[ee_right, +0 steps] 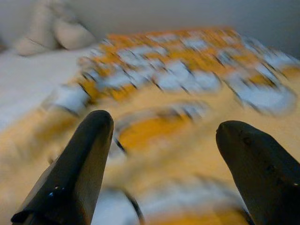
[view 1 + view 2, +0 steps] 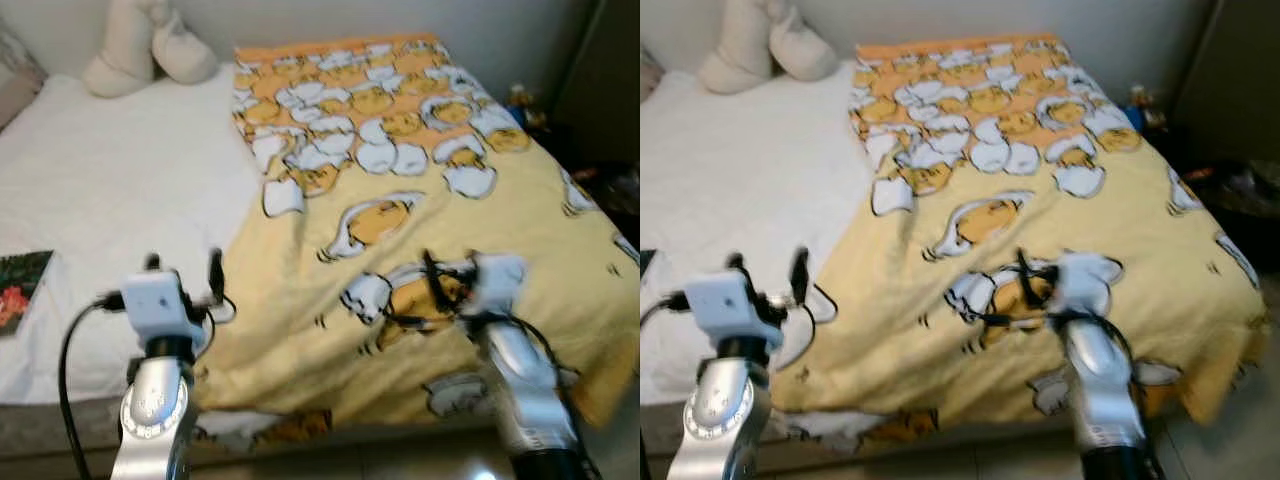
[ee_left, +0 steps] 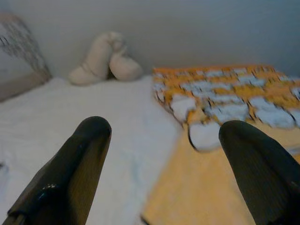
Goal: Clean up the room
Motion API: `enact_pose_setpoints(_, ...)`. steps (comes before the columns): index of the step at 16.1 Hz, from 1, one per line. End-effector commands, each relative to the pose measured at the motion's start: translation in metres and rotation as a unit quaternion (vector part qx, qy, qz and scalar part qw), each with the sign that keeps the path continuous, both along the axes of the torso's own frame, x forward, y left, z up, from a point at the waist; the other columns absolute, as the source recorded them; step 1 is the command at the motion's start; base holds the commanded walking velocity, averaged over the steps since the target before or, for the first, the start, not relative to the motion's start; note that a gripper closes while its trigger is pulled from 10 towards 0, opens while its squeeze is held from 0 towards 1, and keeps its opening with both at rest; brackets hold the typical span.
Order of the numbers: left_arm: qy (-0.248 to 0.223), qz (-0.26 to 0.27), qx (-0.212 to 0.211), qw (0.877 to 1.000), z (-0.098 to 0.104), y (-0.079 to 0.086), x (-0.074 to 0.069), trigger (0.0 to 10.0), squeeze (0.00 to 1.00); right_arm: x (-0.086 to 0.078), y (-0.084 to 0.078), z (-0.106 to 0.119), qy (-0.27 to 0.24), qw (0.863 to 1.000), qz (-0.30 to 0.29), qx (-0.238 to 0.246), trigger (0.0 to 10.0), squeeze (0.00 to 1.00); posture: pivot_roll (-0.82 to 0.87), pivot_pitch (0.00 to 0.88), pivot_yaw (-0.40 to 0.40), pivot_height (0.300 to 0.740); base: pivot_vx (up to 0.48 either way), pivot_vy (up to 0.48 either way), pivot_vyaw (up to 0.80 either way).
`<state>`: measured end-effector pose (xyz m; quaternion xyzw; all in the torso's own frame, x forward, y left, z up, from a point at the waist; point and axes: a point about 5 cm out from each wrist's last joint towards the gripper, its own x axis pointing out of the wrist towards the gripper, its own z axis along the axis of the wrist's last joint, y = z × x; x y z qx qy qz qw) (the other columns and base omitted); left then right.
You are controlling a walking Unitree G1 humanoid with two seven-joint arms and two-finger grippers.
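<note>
Yellow egg-patterned blanket (image 2: 420,210) is spread over the bed's (image 2: 120,190) right half, above whose near edge the left gripper (image 3: 161,154) and right gripper (image 1: 161,150) are held, fingers spread, empty.

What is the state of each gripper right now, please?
Left gripper: open, holding nothing, over the blanket's edge.
Right gripper: open, holding nothing, over the blanket.

My right gripper (image 1: 164,140): two long black fingers (image 1: 79,164) spread wide apart, nothing between them. Beyond them a blurred yellow blanket with orange-and-white cartoon print (image 1: 187,79). Bare white sheet (image 1: 33,75) beside it, cream pillows (image 1: 51,30) against the grey wall (image 1: 187,14).
</note>
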<state>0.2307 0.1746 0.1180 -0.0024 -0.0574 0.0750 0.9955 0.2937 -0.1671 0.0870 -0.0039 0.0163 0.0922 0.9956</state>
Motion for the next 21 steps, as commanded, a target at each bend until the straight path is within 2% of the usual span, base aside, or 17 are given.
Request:
enact_pose_setpoints(1,0.009,0.019,0.002,1.000,0.000,0.006,-0.002,10.0,0.00,0.011,0.014,0.011,-0.011,1.000,0.022,-0.001,10.0,0.00,-0.07,0.000,0.081,0.740,0.398,0.266,0.00)
enact_pose_setpoints(2,0.013,0.020,-0.003,1.000,0.000,0.007,-0.004,10.0,0.00,0.016,0.016,0.018,-0.018,0.999,0.027,-0.002,10.0,0.00,-0.07,0.000,0.079,0.740,0.000,0.469,0.00)
enact_pose_setpoints(4,0.038,0.026,0.023,0.999,-0.006,0.010,-0.006,10.0,0.00,0.022,0.014,0.025,-0.023,0.999,0.026,0.011,10.0,0.00,-0.05,0.000,0.075,0.740,0.000,0.240,0.00)
enact_pose_setpoints(6,0.043,0.020,0.017,0.999,-0.004,0.010,-0.002,10.0,0.00,0.023,0.016,0.018,-0.011,0.999,0.032,0.009,10.0,0.00,-0.04,0.000,0.072,0.740,0.000,0.240,0.00)
enact_pose_setpoints(10,0.058,0.018,0.020,0.998,-0.004,0.011,0.001,10.0,0.00,0.029,0.035,0.010,0.012,0.998,0.055,0.019,10.0,0.00,-0.02,0.000,0.079,0.740,0.000,0.480,0.00)
enact_pose_setpoints(12,0.064,0.001,0.036,0.997,-0.001,0.008,0.006,10.0,0.00,0.036,0.038,0.007,0.024,0.998,0.054,0.026,10.0,0.00,0.01,0.006,0.095,0.740,0.000,0.480,0.00)
enact_pose_setpoints(14,0.081,-0.015,0.041,0.996,-0.003,0.005,0.003,10.0,0.00,0.050,0.041,0.002,0.050,0.998,0.030,0.010,10.0,0.00,0.02,0.026,0.121,0.740,0.000,0.000,0.00)
enact_pose_setpoints(17,0.105,-0.024,0.057,0.993,-0.002,0.011,-0.020,10.0,0.00,0.073,0.047,0.009,0.081,0.997,-0.012,0.012,10.0,0.00,0.09,0.080,0.149,0.740,0.000,0.000,0.00)
enact_pose_setpoints(20,0.131,-0.014,0.077,0.988,0.003,0.022,-0.052,10.0,0.00,0.080,0.057,0.013,0.094,0.995,-0.023,0.009,10.0,0.00,0.19,0.160,0.161,0.740,0.000,0.000,0.00)
enact_pose_setpoints(21,0.138,-0.011,0.081,0.987,0.004,0.024,-0.058,10.0,0.00,0.080,0.058,0.013,0.098,0.995,-0.027,0.003,10.0,0.00,0.21,0.177,0.165,0.740,0.000,0.000,0.00)
